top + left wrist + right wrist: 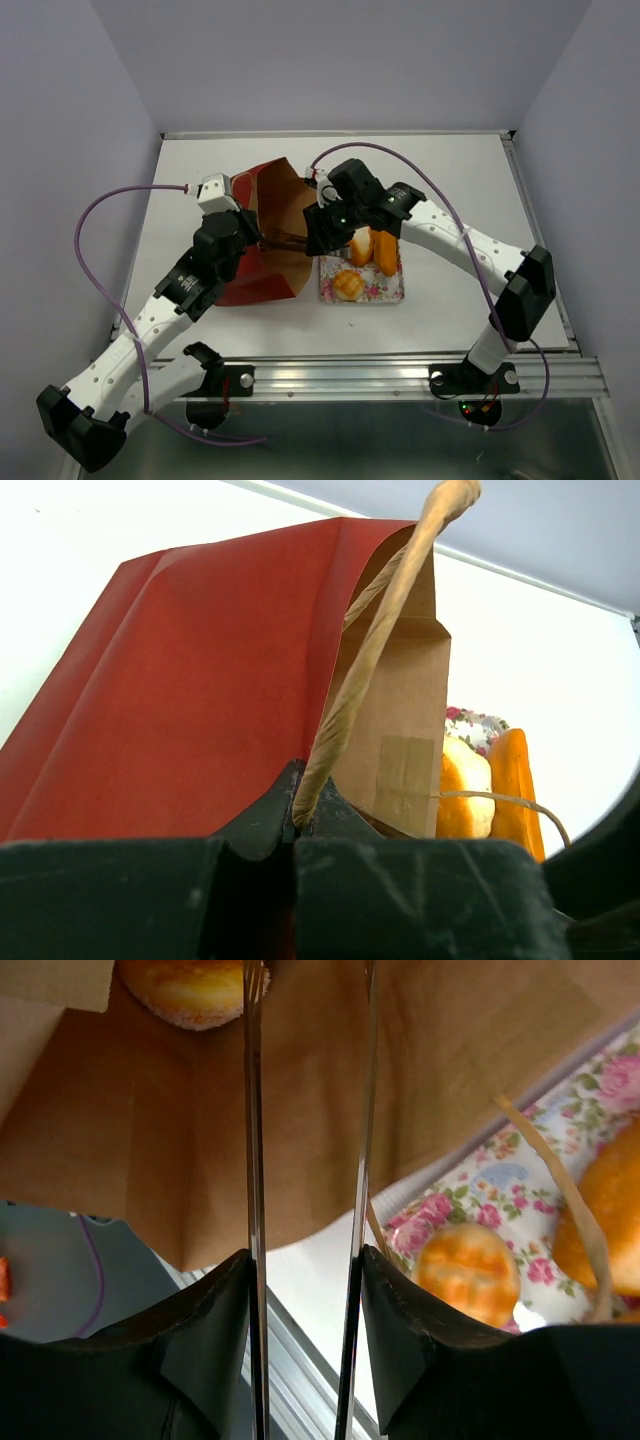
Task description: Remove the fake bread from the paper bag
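The red paper bag (250,285) lies tilted on the table, its brown inside (285,205) open toward the right. My left gripper (258,238) is shut on the bag's cord handle (370,650) at the mouth edge; its jaws (297,820) pinch the cord. My right gripper (292,240) reaches into the bag's mouth, holding metal tongs. One golden bun (195,990) lies deep inside the bag, just left of the tongs. Three pastries sit on the floral tray (385,292): a round bun (348,285), a pale bun (360,244) and a longer orange loaf (384,252).
The floral tray lies right against the bag's right side. The second cord handle (560,1190) hangs loose over the tray. White walls enclose the table on the left, back and right. A metal rail (400,372) runs along the near edge.
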`<state>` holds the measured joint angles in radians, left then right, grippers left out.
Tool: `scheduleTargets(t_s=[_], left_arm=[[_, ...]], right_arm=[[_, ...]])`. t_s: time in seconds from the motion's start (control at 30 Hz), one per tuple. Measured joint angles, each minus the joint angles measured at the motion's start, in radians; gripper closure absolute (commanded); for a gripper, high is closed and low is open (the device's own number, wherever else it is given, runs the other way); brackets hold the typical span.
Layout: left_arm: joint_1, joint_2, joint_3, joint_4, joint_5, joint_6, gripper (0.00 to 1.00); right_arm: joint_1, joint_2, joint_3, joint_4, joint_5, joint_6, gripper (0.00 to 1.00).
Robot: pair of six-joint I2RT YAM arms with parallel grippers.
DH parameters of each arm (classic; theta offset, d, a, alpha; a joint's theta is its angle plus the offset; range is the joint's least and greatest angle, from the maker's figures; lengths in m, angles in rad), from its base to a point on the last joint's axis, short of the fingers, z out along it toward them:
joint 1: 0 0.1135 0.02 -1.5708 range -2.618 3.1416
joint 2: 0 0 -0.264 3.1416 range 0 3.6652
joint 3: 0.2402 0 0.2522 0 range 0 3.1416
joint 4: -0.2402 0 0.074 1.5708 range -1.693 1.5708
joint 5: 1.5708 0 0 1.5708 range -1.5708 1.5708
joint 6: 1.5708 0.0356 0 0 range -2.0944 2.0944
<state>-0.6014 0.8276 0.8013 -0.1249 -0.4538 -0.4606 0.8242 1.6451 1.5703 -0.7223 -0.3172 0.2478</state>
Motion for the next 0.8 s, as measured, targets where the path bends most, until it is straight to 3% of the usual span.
scheduleTargets(t_s=[0.47, 0.8], left_arm=[[0.000, 0.013, 0.000, 0.010, 0.040, 0.000, 1.00], [0.000, 0.016, 0.027, 0.008, 0.076, 0.049, 1.00]], right_arm=[[0.089, 0.193, 0.073, 0.074, -0.140, -0.080, 0.43], [0.092, 0.250, 0.077, 0.088, -0.190, -0.142, 0.25]])
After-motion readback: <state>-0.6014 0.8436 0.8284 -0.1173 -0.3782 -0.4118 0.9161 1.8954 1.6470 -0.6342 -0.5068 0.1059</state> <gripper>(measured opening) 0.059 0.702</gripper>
